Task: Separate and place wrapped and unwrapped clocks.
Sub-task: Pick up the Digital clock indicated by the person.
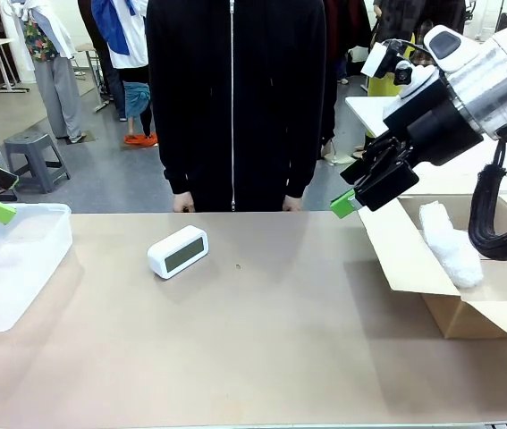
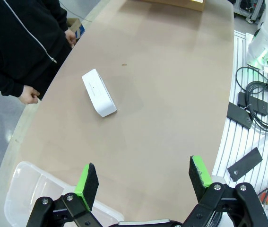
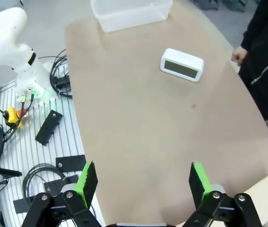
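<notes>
A bare white rounded-rectangle digital clock with a dark screen (image 1: 178, 252) lies on the brown bench (image 1: 280, 349), left of the middle, near the far edge where a person in a black zipped jacket (image 1: 235, 89) stands. A white bubble-wrapped oblong bundle (image 1: 450, 241) sits inside the open brown cardboard box (image 1: 454, 313) at the right end. A clear plastic tub (image 1: 12, 277) stands at the left end. The left gripper (image 2: 143, 177) hangs over the tub's edge, jaws spread wide and grasping nothing. The right gripper (image 3: 143, 179) hovers above the bench beside the box, likewise released and empty.
</notes>
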You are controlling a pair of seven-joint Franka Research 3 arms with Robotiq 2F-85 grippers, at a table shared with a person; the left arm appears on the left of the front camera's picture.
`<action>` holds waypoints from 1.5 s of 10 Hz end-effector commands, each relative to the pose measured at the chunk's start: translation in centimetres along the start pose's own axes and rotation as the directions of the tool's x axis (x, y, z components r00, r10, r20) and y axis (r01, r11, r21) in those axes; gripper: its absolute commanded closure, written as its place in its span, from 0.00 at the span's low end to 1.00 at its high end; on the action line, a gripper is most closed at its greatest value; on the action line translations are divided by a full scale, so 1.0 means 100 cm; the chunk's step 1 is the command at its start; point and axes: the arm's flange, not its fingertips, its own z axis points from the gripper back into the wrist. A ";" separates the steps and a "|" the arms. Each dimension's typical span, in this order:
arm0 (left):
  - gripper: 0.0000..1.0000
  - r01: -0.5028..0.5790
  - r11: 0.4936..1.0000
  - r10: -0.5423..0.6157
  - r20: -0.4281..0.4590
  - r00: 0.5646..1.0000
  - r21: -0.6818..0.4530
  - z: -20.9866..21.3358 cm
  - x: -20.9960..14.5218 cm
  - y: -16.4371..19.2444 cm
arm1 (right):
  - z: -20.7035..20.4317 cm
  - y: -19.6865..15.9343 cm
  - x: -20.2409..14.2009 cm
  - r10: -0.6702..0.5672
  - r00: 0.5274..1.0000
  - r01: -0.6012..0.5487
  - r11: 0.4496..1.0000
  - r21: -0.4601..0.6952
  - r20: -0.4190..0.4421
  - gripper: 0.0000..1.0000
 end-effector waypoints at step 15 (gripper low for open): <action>0.00 0.014 1.000 -0.014 0.015 1.000 -0.017 0.000 -0.001 0.002 | -0.001 -0.001 0.001 0.006 1.000 -0.006 1.000 -0.007 0.001 0.00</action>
